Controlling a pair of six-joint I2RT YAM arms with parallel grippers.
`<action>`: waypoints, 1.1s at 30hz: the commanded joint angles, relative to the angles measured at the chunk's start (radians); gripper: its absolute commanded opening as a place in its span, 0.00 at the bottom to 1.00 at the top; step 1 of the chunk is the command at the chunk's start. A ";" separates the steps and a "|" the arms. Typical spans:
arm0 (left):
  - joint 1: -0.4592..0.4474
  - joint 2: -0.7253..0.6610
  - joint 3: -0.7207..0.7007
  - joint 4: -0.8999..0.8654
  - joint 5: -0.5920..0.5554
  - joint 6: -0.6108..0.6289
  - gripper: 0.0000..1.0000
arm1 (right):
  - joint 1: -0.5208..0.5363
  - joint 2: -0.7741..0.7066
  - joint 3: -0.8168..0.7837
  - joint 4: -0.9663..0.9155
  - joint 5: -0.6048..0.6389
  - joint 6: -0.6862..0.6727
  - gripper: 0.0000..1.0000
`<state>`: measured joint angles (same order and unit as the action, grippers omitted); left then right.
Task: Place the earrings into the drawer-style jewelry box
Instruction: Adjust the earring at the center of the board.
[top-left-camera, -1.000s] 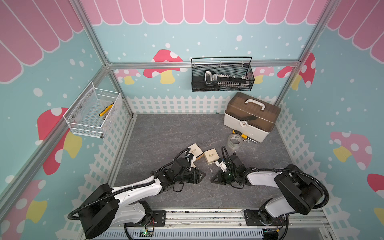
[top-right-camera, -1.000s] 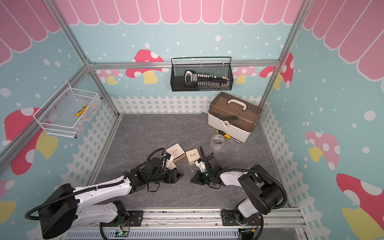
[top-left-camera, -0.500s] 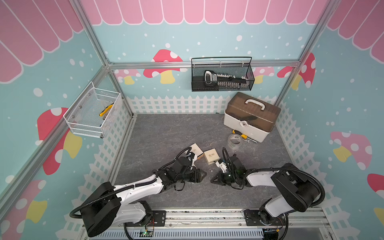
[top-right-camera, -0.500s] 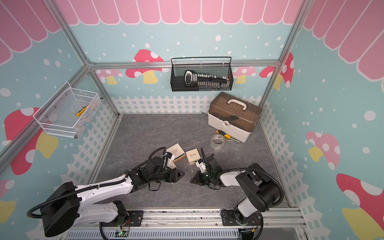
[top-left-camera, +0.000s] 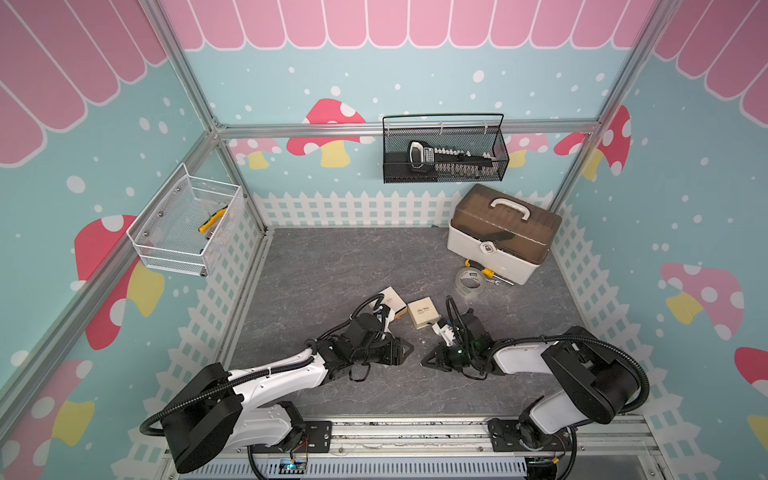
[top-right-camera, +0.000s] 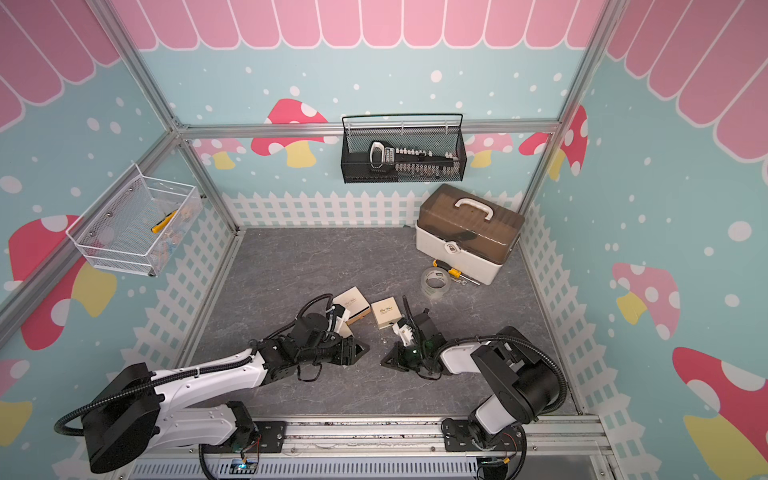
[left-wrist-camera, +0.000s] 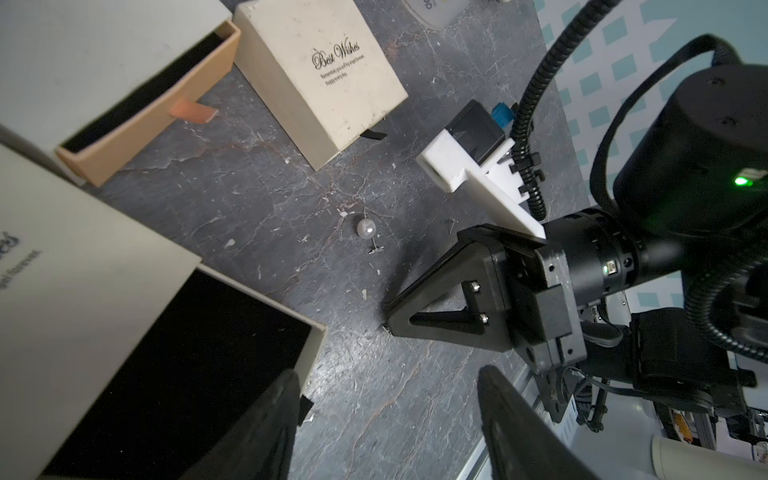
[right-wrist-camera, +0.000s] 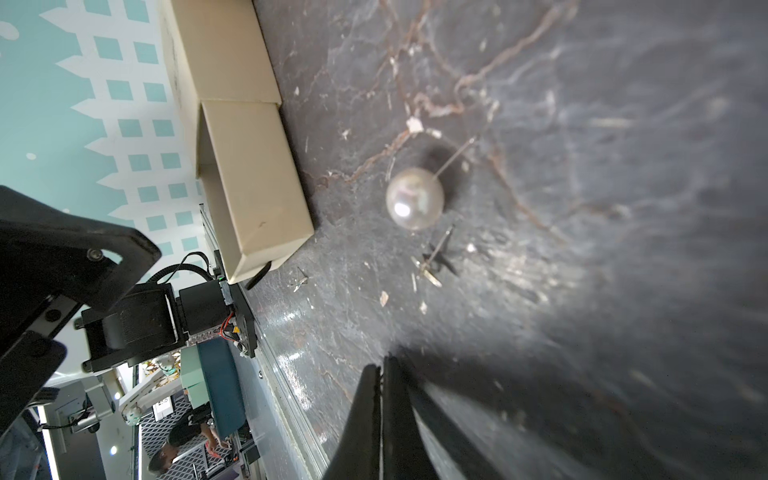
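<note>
Nearby, earrings (left-wrist-camera: 366, 228) lie near open jewelry box (left-wrist-camera: 104, 249); left end effector (left-wrist-camera: 386, 374) spread, right end effector (right-wrist-camera: 380, 368) closed.

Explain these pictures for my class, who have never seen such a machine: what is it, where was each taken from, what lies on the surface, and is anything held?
Two robot arms, left and right, sit on a rail; each ends in two pinching fingers. Two pictures look down from above; two come from a camera on each wrist. On the grey table lie beige jewelry boxes, among them a closed box and one whose drawer is pulled out. Between the arms lie a pearl earring and a tiny star-like earring. Further back stand a toolbox and a tape roll. The left arm's fingers are apart, the right arm's fingers pressed shut; neither visibly grips anything.
</note>
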<state>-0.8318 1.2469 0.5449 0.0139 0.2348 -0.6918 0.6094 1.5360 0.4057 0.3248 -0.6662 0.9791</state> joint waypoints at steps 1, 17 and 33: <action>-0.006 0.005 0.035 0.005 -0.009 0.017 0.69 | -0.005 0.005 -0.024 -0.016 0.036 0.014 0.05; -0.006 0.016 0.049 0.000 -0.006 0.029 0.68 | -0.008 -0.049 -0.034 -0.117 0.092 -0.016 0.14; -0.006 0.020 0.050 -0.008 -0.020 0.030 0.67 | -0.011 -0.064 -0.017 -0.237 0.153 -0.067 0.09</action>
<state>-0.8326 1.2617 0.5713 0.0124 0.2344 -0.6758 0.6056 1.4712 0.4004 0.2268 -0.5957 0.9363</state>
